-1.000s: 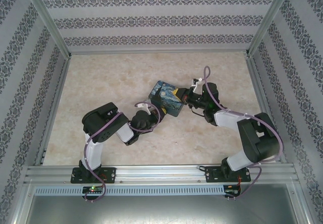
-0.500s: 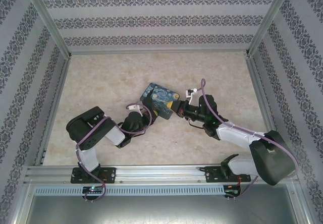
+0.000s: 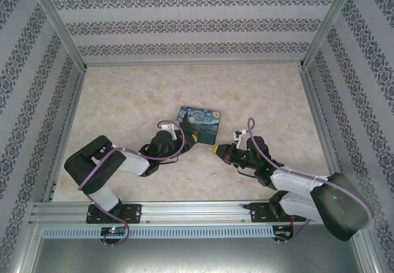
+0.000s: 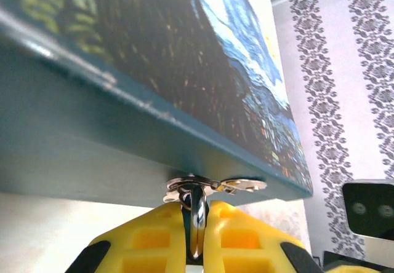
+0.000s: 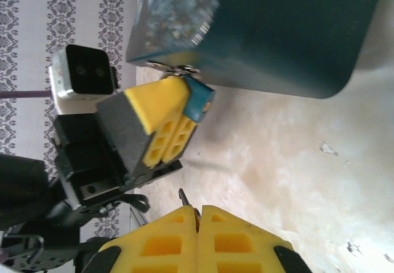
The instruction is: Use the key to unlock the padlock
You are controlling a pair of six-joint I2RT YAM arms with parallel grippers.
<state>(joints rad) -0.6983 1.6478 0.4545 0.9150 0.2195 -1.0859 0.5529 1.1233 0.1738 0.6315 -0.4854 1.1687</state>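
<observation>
The padlock [image 5: 201, 102] shows its teal-blue body just beside the yellow fingertips [image 5: 161, 118] of my left gripper [image 3: 189, 139], right under the front edge of the starry-night box [image 3: 199, 123]. In the left wrist view my left gripper [image 4: 196, 210] is shut on the padlock's silvery metal [image 4: 197, 208], which hangs from the box's hasp [image 4: 212, 185]. My right gripper [image 5: 198, 211] is shut on the key [image 5: 184, 198], whose thin dark tip pokes out toward the padlock but stays well short of it. From above, my right gripper [image 3: 215, 150] sits near and right of the box.
The box lies flat on the marbled tabletop [image 3: 123, 101] near its middle. Patterned walls and metal posts [image 3: 61, 27] enclose the space on three sides. A metal rail [image 3: 197, 211] runs along the near edge with both arm bases.
The box has turned, with my left gripper still on the padlock. My right gripper has drawn back from the box toward the near edge, key in hand.
</observation>
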